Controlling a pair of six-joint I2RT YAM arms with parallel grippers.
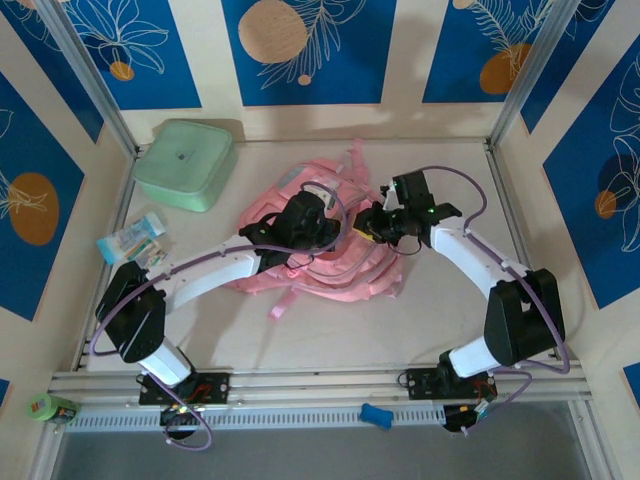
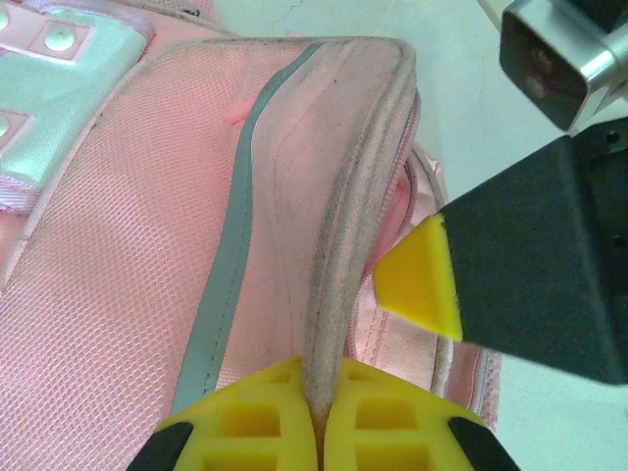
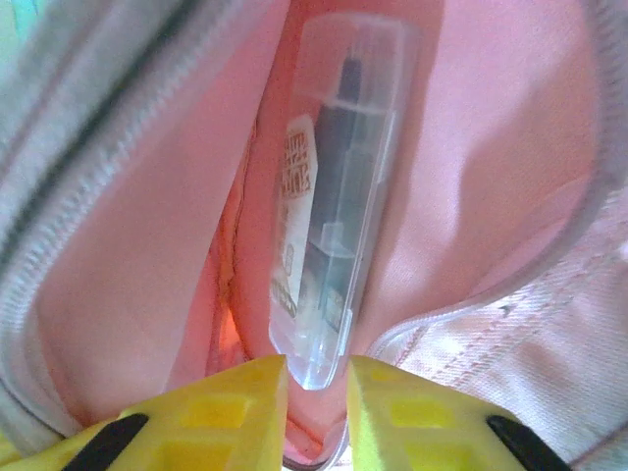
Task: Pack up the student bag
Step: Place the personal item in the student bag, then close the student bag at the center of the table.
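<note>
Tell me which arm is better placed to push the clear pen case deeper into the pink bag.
Right. The right gripper is just behind the end of the pen case, already inside the bag opening. The left gripper is shut on the bag's rim, holding it up.

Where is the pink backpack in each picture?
Top external: the soft pink fabric backpack lies in the middle, under the left end effector and the right end effector.
Left wrist: its mesh front sits left; the left end effector pinches its rim.
Right wrist: its pink lining surrounds a clear plastic case just ahead of the right end effector.
Shared landmark: the grey zipper rim.
</note>
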